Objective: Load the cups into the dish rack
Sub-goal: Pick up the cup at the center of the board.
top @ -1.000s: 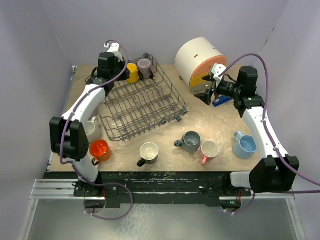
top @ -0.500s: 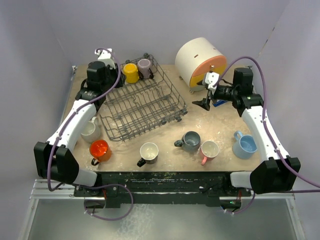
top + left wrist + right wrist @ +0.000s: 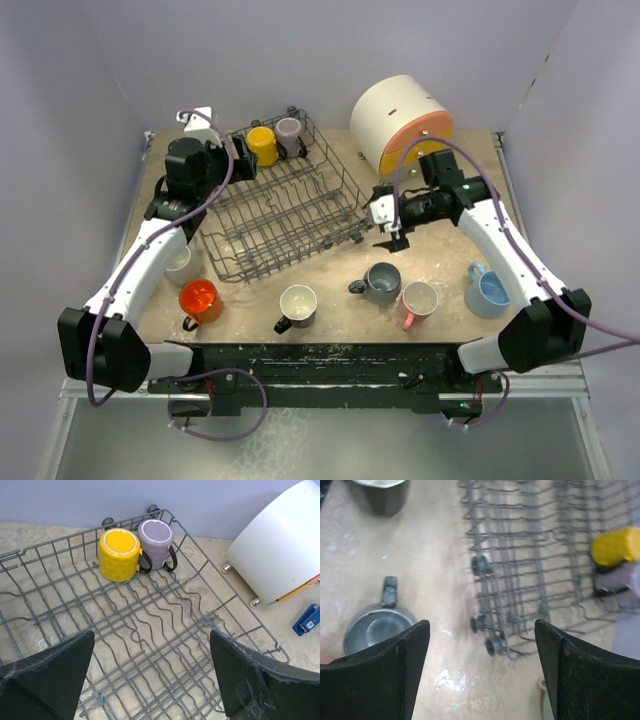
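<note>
The grey wire dish rack holds two upturned cups in its far corner: a yellow one and a mauve one. My left gripper hangs open and empty over the rack's far left part. My right gripper is open and empty above the table by the rack's right corner, just beyond the grey cup. Orange, white, pink-handled and light blue cups stand upright on the table.
A big white cylinder with an orange and yellow front lies at the back right, a small blue object beside it. Another pale cup stands left of the rack, partly hidden under my left arm.
My left gripper opened and drew back to the left. My right arm swung from beside the cylinder to the rack's right corner.
</note>
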Robot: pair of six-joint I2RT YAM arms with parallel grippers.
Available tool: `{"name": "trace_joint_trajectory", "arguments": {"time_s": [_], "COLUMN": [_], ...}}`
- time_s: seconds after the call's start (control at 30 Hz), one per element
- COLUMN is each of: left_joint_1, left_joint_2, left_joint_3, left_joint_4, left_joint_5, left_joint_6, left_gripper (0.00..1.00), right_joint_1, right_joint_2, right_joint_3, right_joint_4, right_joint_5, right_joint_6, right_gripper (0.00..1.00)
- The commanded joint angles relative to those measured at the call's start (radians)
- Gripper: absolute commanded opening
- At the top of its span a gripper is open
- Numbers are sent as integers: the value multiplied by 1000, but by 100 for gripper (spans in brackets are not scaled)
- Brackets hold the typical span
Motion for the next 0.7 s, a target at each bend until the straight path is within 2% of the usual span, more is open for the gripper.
{"name": "trace_joint_trajectory", "arguments": {"time_s": [0.0,0.13,0.27,0.43,0.5,0.67], "left_joint_1": [5,5,6,6,5,6], "left_joint_2": [-50,-73,-112,-166,-188,-244], "left_joint_3": [-17,-47,-78,-101,-115,-151], "left_joint_4": [63,50,41,-6,-26,-75], "left_joint_5": [-19,-33,-43,-80,-89,-102], "left_joint_6": [-37,-60,-65,-49,-48,-53], "left_gripper": [99,99,99,99,99,99], "right_joint_1": [78,172,266,369,398,461], "right_joint_2": [36,78,145,209,234,253], "right_joint_3": [38,7,34,68,78,47], "right_joint_4": [-231,-212,-242,-239,-237,-173], "right_joint_5": [98,205,259,354,388,460], "right_joint_6": [-273,-254,-220,-93,-28,112], "right_gripper": [86,86,81,77,72,71]}}
